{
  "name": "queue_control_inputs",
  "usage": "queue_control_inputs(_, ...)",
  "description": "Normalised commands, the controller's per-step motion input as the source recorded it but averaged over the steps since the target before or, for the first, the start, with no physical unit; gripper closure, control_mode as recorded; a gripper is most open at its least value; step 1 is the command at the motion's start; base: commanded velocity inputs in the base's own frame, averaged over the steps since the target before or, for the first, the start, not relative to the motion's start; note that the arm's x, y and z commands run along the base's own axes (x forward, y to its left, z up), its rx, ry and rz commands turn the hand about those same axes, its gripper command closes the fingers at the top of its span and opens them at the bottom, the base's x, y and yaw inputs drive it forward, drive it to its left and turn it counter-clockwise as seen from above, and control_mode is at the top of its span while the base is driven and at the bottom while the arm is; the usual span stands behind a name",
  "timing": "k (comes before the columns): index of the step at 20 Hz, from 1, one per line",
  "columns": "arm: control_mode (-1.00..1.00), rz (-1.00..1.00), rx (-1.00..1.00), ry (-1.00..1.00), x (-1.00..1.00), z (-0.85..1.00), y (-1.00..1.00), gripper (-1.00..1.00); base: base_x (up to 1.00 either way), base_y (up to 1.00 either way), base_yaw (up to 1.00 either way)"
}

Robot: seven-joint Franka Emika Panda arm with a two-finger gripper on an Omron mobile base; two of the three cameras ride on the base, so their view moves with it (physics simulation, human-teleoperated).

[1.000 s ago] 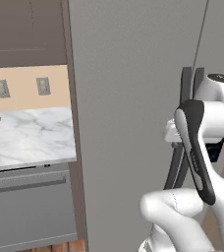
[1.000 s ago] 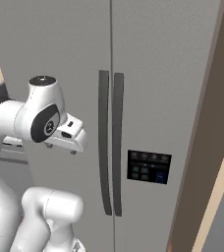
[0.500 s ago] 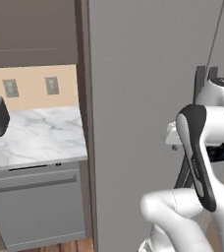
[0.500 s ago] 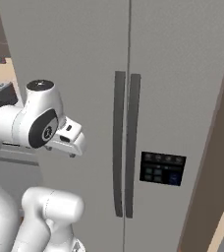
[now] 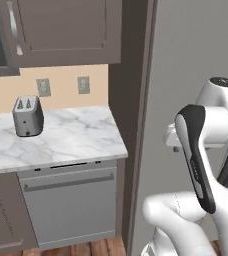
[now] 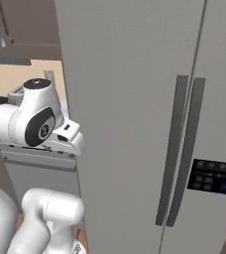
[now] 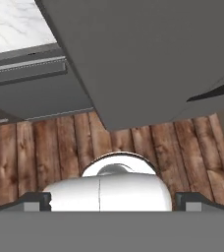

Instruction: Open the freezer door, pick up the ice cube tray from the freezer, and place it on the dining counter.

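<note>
Home kitchen: freezer, marble worktop, toaster, cabinets.

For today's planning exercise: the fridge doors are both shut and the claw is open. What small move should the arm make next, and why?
Probably swing the open claw toward the long dark handle of the wide freezer door. That door is shut, the claw holds nothing and points down at the wooden floor, so reaching the handle likely comes first.

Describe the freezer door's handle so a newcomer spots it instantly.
Start at the tall grey fridge. Two long dark vertical bars run side by side at its middle seam; the freezer door's handle is the left bar, unlike its twin beside the black control panel.
</note>
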Motion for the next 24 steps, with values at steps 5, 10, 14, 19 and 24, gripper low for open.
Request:
queue_control_inputs(5,1.0,0.0,0.0,0.0,0.0,0.0,0.0,-1.0,0.14,-0.48,-0.01)
queue_control_inputs(10,1.0,0.0,0.0,0.0,0.0,0.0,0.0,-1.0,0.0,-1.0,0.0)
queue_control_inputs(14,1.0,0.0,0.0,0.0,0.0,0.0,0.0,-1.0,0.0,-0.7,0.0)
queue_control_inputs(19,1.0,0.0,0.0,0.0,0.0,0.0,0.0,-1.0,0.21,0.01,0.0)
queue_control_inputs(24,1.0,0.0,0.0,0.0,0.0,0.0,0.0,-1.0,0.07,0.35,0.0)
